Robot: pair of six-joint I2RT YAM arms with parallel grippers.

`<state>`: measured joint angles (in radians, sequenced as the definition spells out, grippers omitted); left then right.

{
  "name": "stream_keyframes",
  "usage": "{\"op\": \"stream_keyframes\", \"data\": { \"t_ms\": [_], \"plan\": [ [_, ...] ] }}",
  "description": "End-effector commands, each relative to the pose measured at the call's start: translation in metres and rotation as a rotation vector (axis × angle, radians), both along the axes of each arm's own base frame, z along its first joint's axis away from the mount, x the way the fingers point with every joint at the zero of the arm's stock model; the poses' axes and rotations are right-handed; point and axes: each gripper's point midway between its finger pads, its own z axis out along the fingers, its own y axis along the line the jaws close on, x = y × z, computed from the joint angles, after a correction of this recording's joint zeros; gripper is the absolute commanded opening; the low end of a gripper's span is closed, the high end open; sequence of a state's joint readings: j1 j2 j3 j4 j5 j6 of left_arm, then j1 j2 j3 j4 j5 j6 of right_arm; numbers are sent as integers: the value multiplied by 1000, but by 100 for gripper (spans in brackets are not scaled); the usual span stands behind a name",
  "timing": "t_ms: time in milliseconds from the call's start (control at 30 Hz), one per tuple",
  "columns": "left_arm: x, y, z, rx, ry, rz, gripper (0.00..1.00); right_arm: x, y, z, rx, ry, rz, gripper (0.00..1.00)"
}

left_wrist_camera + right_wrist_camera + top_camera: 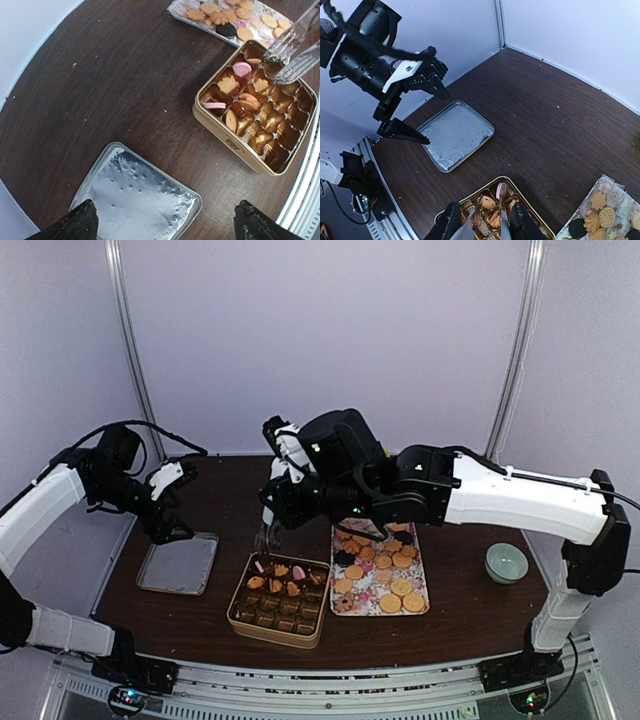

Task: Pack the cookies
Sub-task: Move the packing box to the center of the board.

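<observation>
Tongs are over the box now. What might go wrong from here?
1. The tongs in the right gripper hang just over cups already filled; lowering there may crack those cookies or dent the moulded insert.
2. The left gripper is open above the silver tray, so nothing steadies the box; a sideways push may slide it.

Tan, pink and black cookies [385, 565] on a floral sheet [607, 184], gold tin [278, 632], silver tray [178, 565], pale green bowl [506, 562], dark brown table [460, 610].
</observation>
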<state>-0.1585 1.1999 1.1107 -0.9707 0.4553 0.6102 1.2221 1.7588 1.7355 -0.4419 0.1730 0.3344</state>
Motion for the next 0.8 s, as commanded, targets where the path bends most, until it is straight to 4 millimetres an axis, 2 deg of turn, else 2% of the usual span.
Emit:
{"op": "stream_keyframes", "data": {
  "t_ms": [0,100,167,267,433,533,767],
  "plan": [
    [-2,-1,-9,41,-151,-133,98,7,7,-10,-61,3,-102,31],
    [-20,-7,-23,49,-226,-281,96,8,16,-19,-96,4,-126,31],
    [-33,-11,-40,59,-269,-379,94,9,20,-26,-101,18,-139,33],
    [-40,-16,-54,95,-336,-482,89,8,22,-36,-102,41,-150,34],
    [-48,-29,-84,209,-419,-643,76,9,19,-41,-103,52,-168,34],
    [-51,-41,-95,262,-489,-731,69,8,20,-44,-97,67,-173,33],
    [-66,-61,-120,332,-531,-896,44,9,13,-48,-117,74,-186,32]
  ]
}}
